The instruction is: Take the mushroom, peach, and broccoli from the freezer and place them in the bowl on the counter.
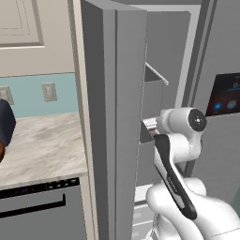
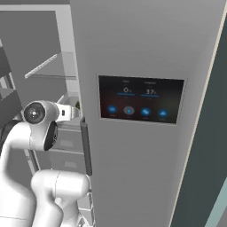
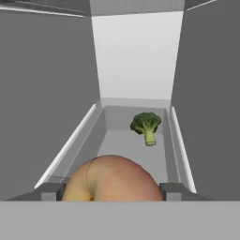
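I have the arm (image 1: 176, 154) reaching forward into the open freezer (image 1: 161, 101), between its swung-out door (image 1: 112, 122) and the wider door with the dark display panel (image 2: 141, 98).

Hand view: the gripper (image 3: 111, 191) points along a shelf (image 3: 117, 145) with raised side rails. Its two fingertips (image 3: 50, 191) sit at either side of the peach (image 3: 112, 180), which lies directly between them and close up against the camera. The jaws stand fairly wide, one at each flank of the fruit. I cannot tell from this view whether the pads are pressing on the peach or just bracketing it.

The peach shows pinkish-orange on top with a yellow patch at its lower left.

The broccoli (image 3: 146, 125) lies further along the same shelf, ahead of the gripper and slightly to the right in the hand view, near the back wall (image 3: 136, 56). It is well apart from the peach. Its stalk points back towards the gripper.

Left base view: the counter (image 1: 42, 145) lies off to the left of the freezer door, well away from the gripper. At its far left edge I see a sliver of a dark blue object (image 1: 5, 124) with a reddish-brown edge (image 1: 1, 152) below it; too little shows to identify either.
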